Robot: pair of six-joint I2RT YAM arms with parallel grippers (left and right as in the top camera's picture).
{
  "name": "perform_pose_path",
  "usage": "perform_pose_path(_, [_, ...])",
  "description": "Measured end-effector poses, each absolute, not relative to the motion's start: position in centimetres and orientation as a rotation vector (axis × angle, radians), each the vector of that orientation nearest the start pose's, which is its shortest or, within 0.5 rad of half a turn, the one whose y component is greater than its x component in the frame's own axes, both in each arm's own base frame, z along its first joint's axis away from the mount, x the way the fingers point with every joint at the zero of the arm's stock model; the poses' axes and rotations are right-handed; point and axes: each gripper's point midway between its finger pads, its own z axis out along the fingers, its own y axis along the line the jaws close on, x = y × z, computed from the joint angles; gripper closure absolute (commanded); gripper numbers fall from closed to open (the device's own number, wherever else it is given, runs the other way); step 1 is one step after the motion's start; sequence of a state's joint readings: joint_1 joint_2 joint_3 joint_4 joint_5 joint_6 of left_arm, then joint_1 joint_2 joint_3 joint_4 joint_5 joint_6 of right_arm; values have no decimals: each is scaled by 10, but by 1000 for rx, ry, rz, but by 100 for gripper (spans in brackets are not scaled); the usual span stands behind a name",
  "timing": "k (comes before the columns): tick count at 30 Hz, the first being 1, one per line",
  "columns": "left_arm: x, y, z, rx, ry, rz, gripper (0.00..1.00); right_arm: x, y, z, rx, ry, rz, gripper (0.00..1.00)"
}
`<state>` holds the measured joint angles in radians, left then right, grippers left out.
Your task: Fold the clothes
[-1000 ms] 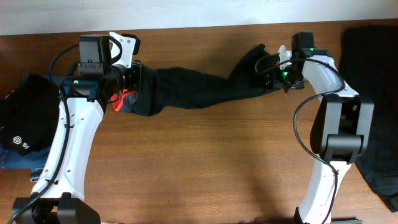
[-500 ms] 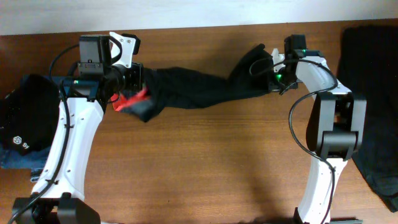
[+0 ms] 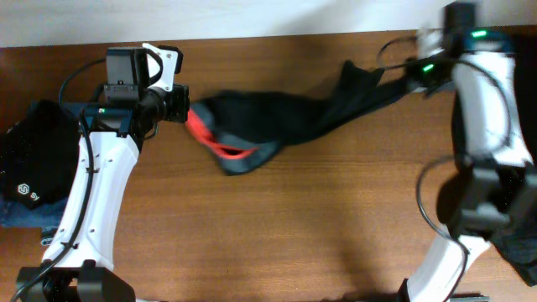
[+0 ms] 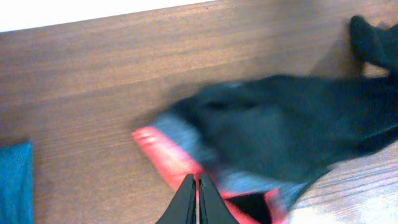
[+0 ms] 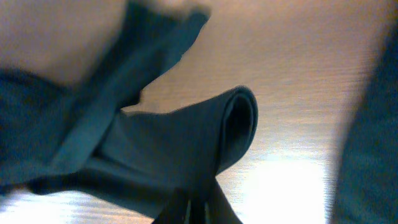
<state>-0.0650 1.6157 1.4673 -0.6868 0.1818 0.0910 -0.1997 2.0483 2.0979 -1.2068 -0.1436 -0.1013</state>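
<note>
Overhead, we see the trousers (image 3: 285, 122) stretched in a long, rumpled band across the far part of the surface (image 3: 294, 226). The legs run to the right, and the red-orange and grey waistband (image 3: 225, 151) lies twisted toward the left. Our right hand (image 3: 417, 71) is clamped on the leg end; the right wrist view shows a dark fold running into its closed fingers. Our left hand (image 3: 180, 105) is closed too, its tips in the air, well above the waistband. We judge the folding barely begun: the trousers are not spread flat and no crease is laid. A black garment (image 3: 33, 159) over blue jeans (image 3: 21, 214) at the left, and more dark cloth (image 3: 524, 252) at the right, look heaped rather than folded.
</note>
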Motion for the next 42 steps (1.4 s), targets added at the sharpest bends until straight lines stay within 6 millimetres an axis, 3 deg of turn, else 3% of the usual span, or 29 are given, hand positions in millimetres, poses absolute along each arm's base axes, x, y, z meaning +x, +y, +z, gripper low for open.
perform_pose_path(2, [440, -60, 217, 271, 2400, -210, 96, 467, -83, 234, 120, 2637, 71, 96])
perform_pose_path(5, [433, -67, 214, 290, 2420, -269, 96, 454, -87, 262, 130, 2596, 46, 96])
perform_pose_path(8, [426, -85, 215, 335, 2420, -390, 94, 452, -82, 261, 118, 2607, 52, 96])
perform_pose_path(10, [422, -99, 217, 376, 2409, -452, 86, 455, -77, 254, 106, 2625, 61, 96])
perform_pose_path(13, [412, -134, 219, 479, 2390, -529, 77, 457, -72, 248, 93, 2641, 68, 96])
perform_pose_path(16, [398, -173, 220, 602, 2369, -574, 58, 457, -67, 247, 81, 2646, 73, 96])
perform_pose_path(18, [389, -199, 216, 680, 2362, -599, 53, 457, -65, 246, 75, 2648, 75, 96])
perform_pose_path(21, [378, -234, 198, 780, 2374, -637, 52, 456, -63, 246, 71, 2654, 77, 96])
perform_pose_path(24, [378, -270, 167, 836, 2398, -675, 51, 455, -63, 245, 71, 2657, 77, 96])
perform_pose_path(29, [380, -318, 120, 833, 2434, -737, 42, 455, -63, 245, 71, 2658, 78, 96])
perform_pose_path(33, [383, -350, 101, 786, 2419, -801, 38, 454, -63, 245, 72, 2662, 79, 96])
perform_pose_path(37, [385, -370, 88, 754, 2411, -841, 37, 454, -63, 245, 72, 2662, 79, 96])
perform_pose_path(42, [384, -375, 61, 670, 2485, -868, 37, 454, -63, 245, 72, 2663, 79, 96])
